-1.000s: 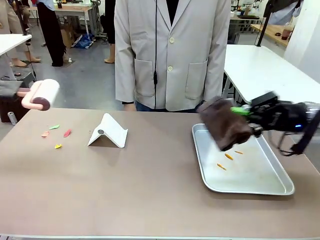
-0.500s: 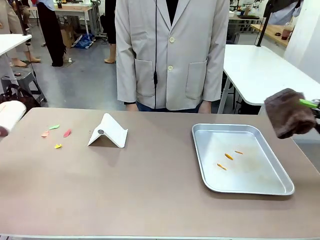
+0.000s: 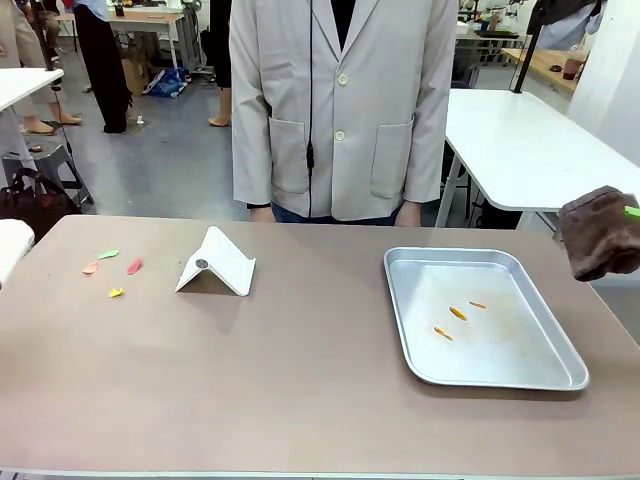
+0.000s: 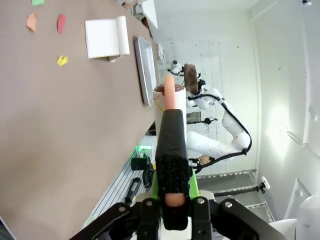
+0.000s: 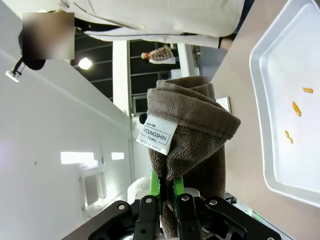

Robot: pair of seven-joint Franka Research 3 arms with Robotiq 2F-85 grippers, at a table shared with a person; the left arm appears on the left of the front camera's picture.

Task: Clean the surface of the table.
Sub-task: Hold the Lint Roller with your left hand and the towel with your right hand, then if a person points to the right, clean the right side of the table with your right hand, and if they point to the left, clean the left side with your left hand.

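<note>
The taupe-brown table [image 3: 300, 370] carries small coloured scraps [image 3: 112, 270] near its left end, also seen as scraps [image 4: 61, 24] in the left wrist view. My left gripper [image 4: 171, 212] is shut on the black-and-pink handle of a lint roller [image 4: 170, 135]. The roller's white head [image 3: 10, 245] peeks in at the table's left edge. My right gripper [image 5: 167, 195] is shut on a folded brown towel [image 5: 187, 145]. The towel [image 3: 600, 240] hangs at the table's far right edge, beside the tray.
A silver tray [image 3: 500, 372] on the right holds three orange scraps [image 3: 457, 313]. A white folded stand [image 3: 215, 263] sits left of centre. A person in a pale coat [image 3: 340, 100] stands at the far side. A white table [image 3: 530, 140] is behind on the right.
The right gripper carried the towel from above the tray out to the right edge. The lint roller drew back to the left, leaving just its head at the left edge.
</note>
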